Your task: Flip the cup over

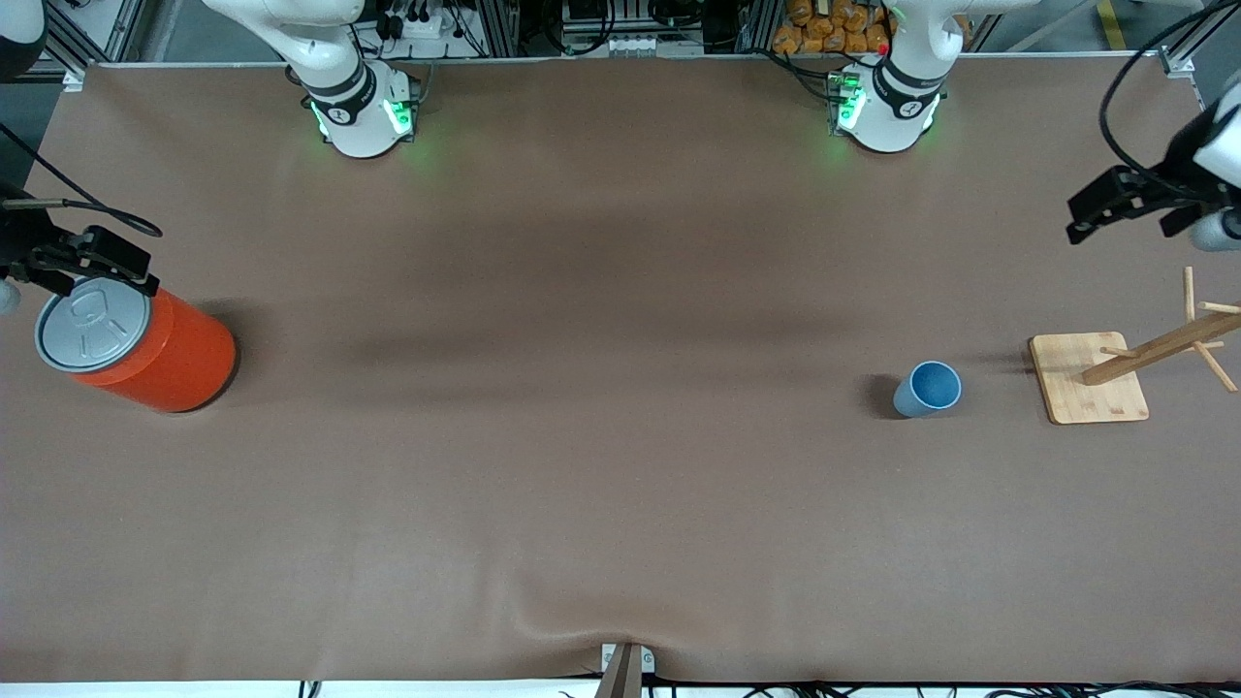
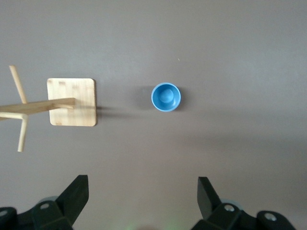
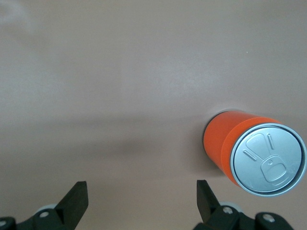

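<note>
The small light-blue cup (image 1: 928,388) stands on the brown table with its open mouth up, toward the left arm's end. It also shows in the left wrist view (image 2: 166,97), where I look down into its blue inside. My left gripper (image 1: 1094,215) hangs in the air over the table at that end, apart from the cup. Its fingers are wide open and empty in the left wrist view (image 2: 142,191). My right gripper (image 1: 121,264) hangs over the right arm's end of the table. It is open and empty in the right wrist view (image 3: 140,194).
A wooden peg rack on a square base (image 1: 1086,378) stands beside the cup, toward the left arm's end; it also shows in the left wrist view (image 2: 72,101). A large orange can with a grey lid (image 1: 145,344) stands under the right gripper and shows in the right wrist view (image 3: 254,151).
</note>
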